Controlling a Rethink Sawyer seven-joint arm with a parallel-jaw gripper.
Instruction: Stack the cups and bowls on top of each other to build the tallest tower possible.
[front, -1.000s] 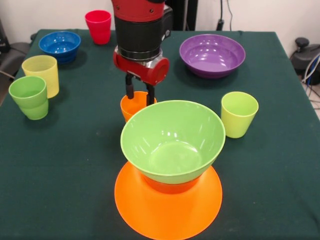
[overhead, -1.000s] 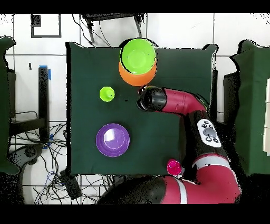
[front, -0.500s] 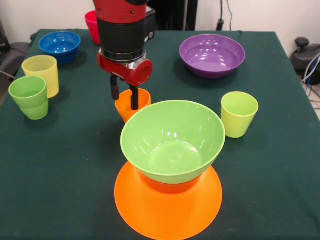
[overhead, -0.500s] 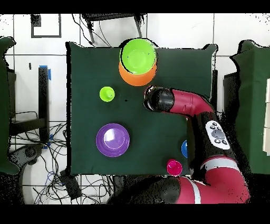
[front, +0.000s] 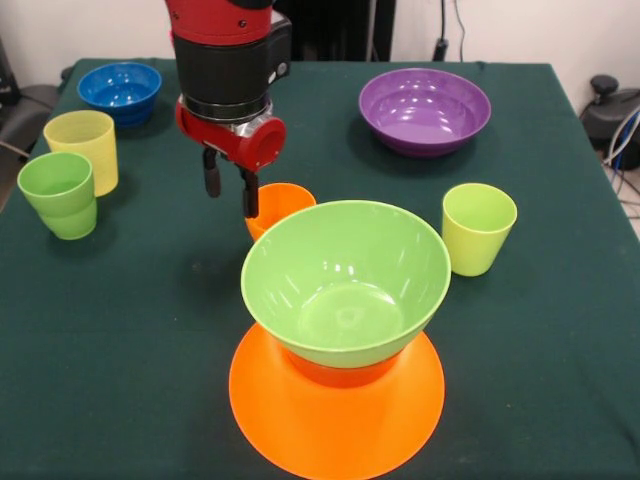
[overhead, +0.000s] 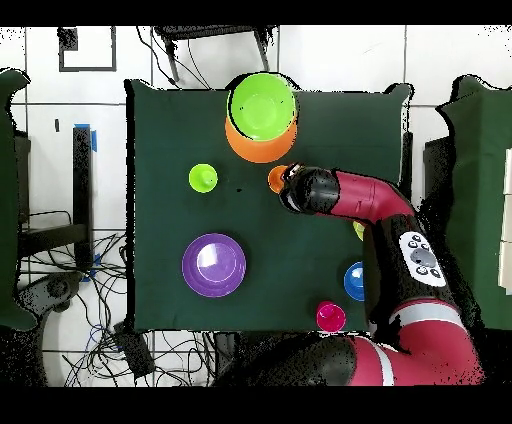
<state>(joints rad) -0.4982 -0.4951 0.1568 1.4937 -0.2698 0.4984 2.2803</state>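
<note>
The tower stands near the table's front: a wide orange bowl (front: 336, 425) upside down, a small red-orange bowl (front: 340, 376) on it, and a green bowl (front: 345, 280) upright on top. An orange cup (front: 283, 203) stands on the cloth just behind the green bowl; it also shows in the overhead view (overhead: 276, 178). My gripper (front: 230, 192) hangs open and empty just left of this cup, one finger close to its left rim. In the overhead view the arm's wrist (overhead: 305, 190) hides the gripper.
A purple bowl (front: 424, 108) sits far right and a lime green cup (front: 478, 228) right of the tower. A blue bowl (front: 120, 90), pale yellow cup (front: 82, 148) and green cup (front: 60, 195) stand at the left. The red cup (overhead: 331, 317) shows only overhead.
The gripper has moved left in the front view, from over the orange cup to beside it. The cup shifted slightly and now stands free.
</note>
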